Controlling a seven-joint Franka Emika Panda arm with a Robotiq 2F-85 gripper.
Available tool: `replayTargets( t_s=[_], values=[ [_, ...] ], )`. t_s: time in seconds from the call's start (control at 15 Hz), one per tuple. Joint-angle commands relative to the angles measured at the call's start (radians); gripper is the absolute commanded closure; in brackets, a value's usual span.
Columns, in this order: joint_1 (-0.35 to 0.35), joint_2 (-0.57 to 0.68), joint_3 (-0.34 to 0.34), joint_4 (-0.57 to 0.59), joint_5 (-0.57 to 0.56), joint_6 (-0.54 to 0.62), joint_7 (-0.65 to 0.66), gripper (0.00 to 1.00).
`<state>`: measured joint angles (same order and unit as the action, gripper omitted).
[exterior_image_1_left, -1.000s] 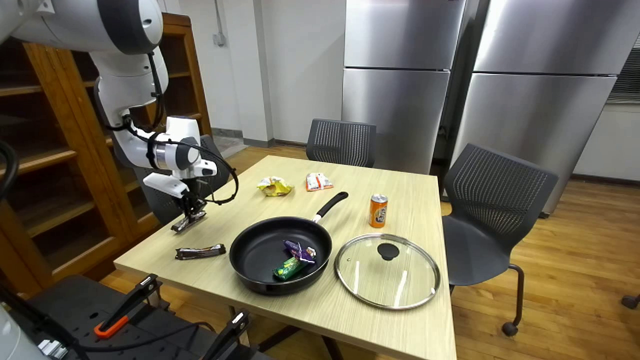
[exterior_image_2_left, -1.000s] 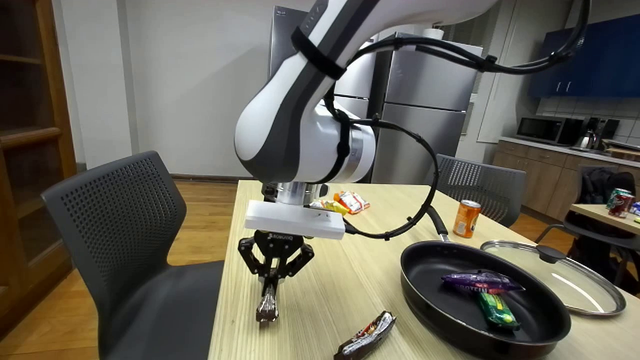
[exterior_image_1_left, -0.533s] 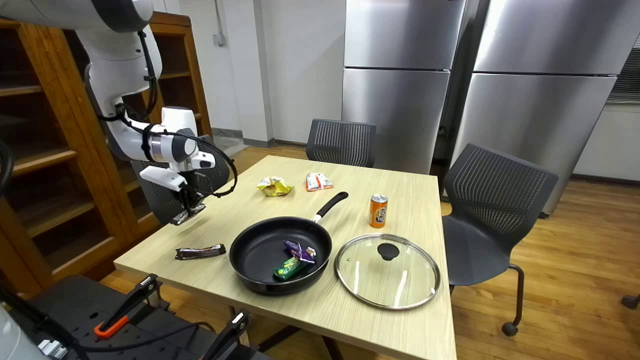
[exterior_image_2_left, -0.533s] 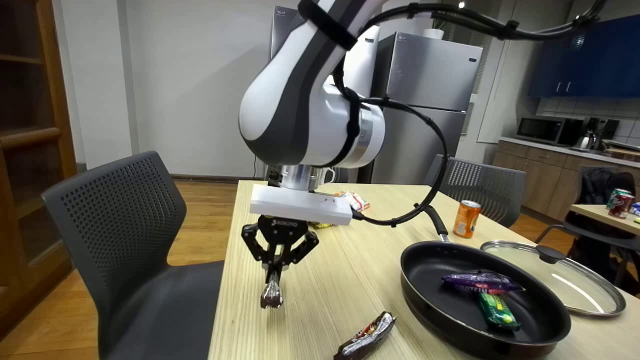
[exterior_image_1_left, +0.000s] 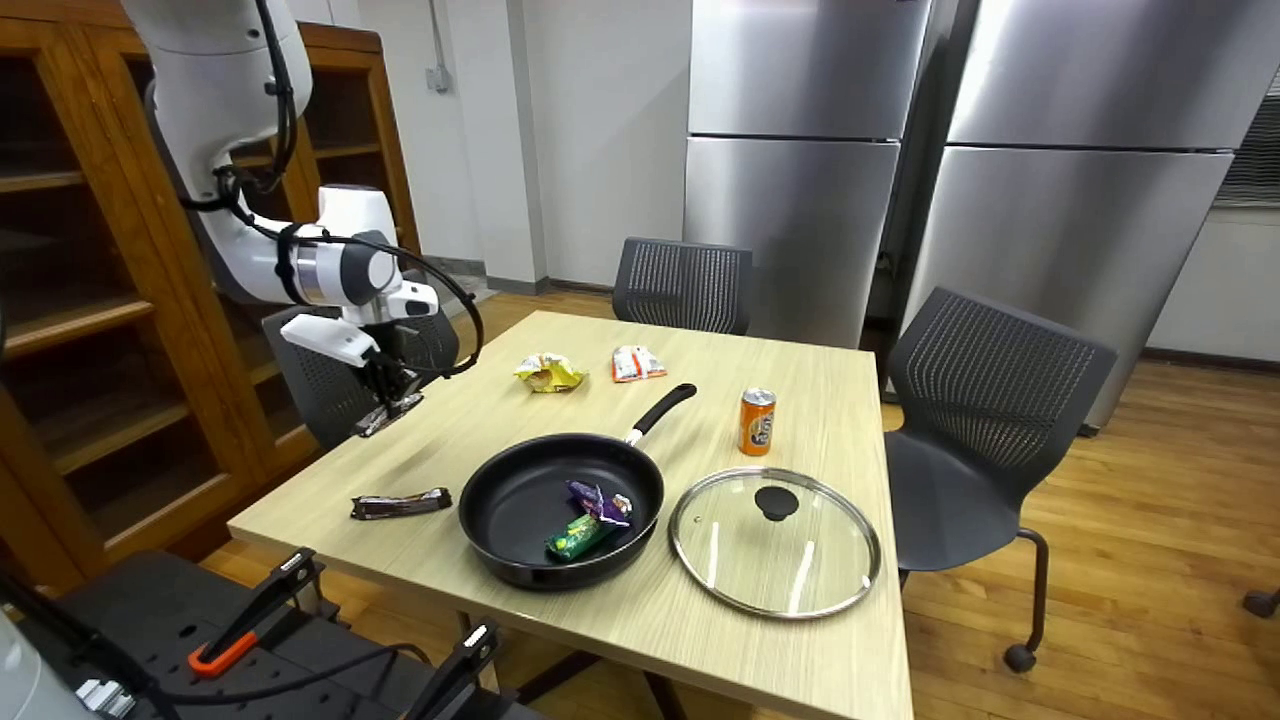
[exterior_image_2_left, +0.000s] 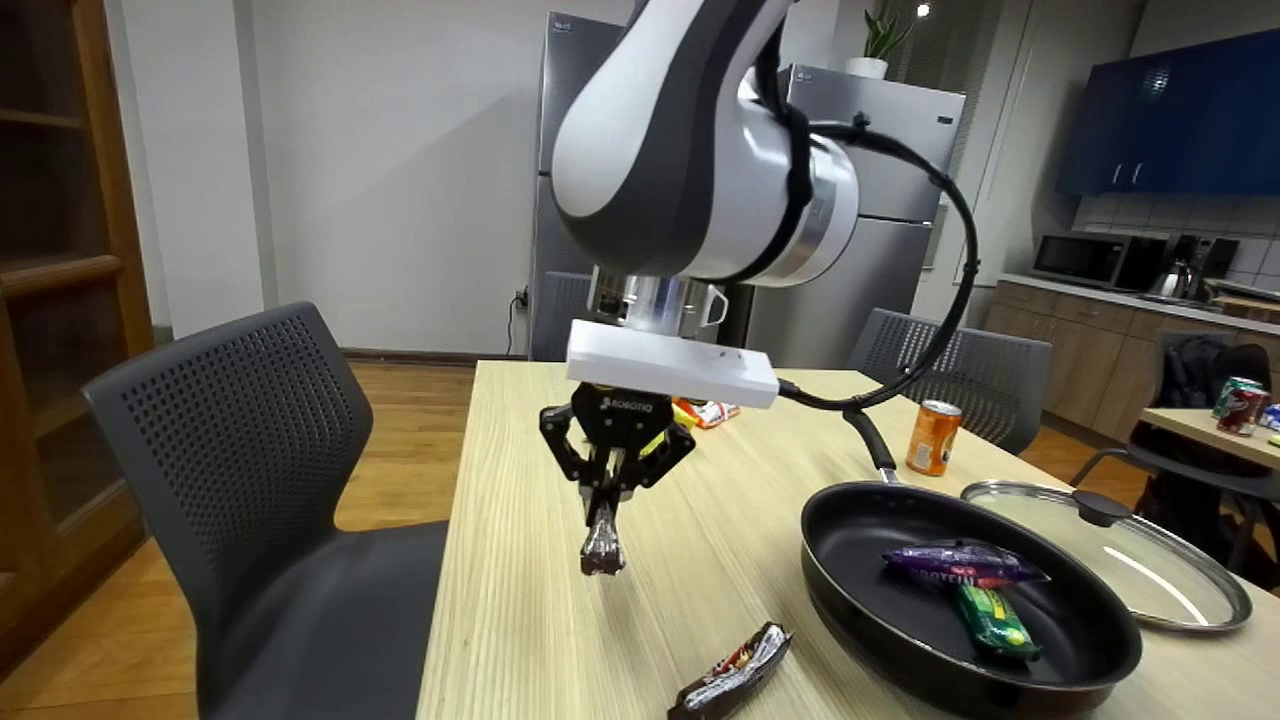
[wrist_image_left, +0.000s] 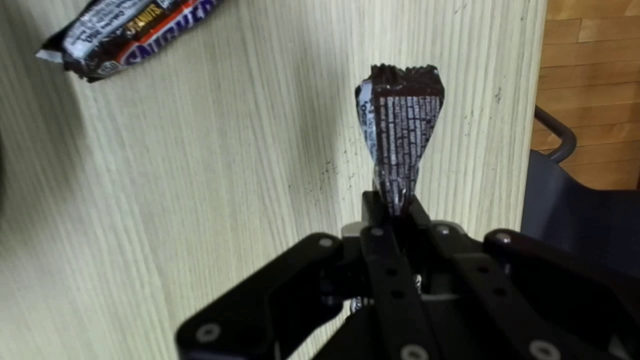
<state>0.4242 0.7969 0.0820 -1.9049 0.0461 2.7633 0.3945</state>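
My gripper (wrist_image_left: 396, 207) is shut on a dark brown wrapped bar (wrist_image_left: 407, 120), pinching its middle so that the wrapper flares beyond the fingers. In both exterior views that bar (exterior_image_2_left: 601, 550) hangs above the table, below the gripper (exterior_image_2_left: 603, 497); part of it is hidden by the fingers in the wrist view. A second brown bar, a Snickers (wrist_image_left: 140, 35), lies on the table, at the upper left of the wrist view. Beside it stands a black frying pan (exterior_image_1_left: 510, 510), holding a purple wrapper (exterior_image_2_left: 960, 563) and a green wrapper (exterior_image_2_left: 995, 620).
A glass lid with a black knob (exterior_image_1_left: 776, 502) lies by the pan, near an orange can (exterior_image_1_left: 757, 422). Farther back are a yellow packet (exterior_image_1_left: 549, 372) and a white-and-red packet (exterior_image_1_left: 638, 363). A grey chair (exterior_image_2_left: 250, 450) stands close to the table edge beside the arm.
The gripper has risen with the brown bar in its hold. In an exterior view it has also shifted right, toward the pan's side. Everything on the table has stayed put.
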Motion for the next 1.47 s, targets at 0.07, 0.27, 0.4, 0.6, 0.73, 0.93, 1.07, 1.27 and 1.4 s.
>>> replayTargets(
  t_s=[0.07,0.27,0.4,0.6,0.73,0.93,1.07,1.27,1.4],
  values=[
    [-0.048,-0.132,-0.003,-0.169,0.017,0.057,-0.033,0.97],
    [-0.084,-0.188,-0.009,-0.252,0.02,0.091,-0.045,0.97],
    [-0.112,-0.222,-0.01,-0.303,0.023,0.115,-0.057,0.97],
    [-0.177,-0.257,0.006,-0.364,0.034,0.142,-0.095,0.97],
    [-0.221,-0.275,0.017,-0.397,0.043,0.157,-0.126,0.97],
    [-0.282,-0.294,0.024,-0.433,0.06,0.168,-0.168,0.97],
    [-0.313,-0.301,0.02,-0.447,0.07,0.167,-0.184,0.97],
    [-0.363,-0.301,0.019,-0.447,0.087,0.151,-0.208,0.97],
    [-0.389,-0.293,0.015,-0.438,0.097,0.14,-0.215,0.97]
  ],
)
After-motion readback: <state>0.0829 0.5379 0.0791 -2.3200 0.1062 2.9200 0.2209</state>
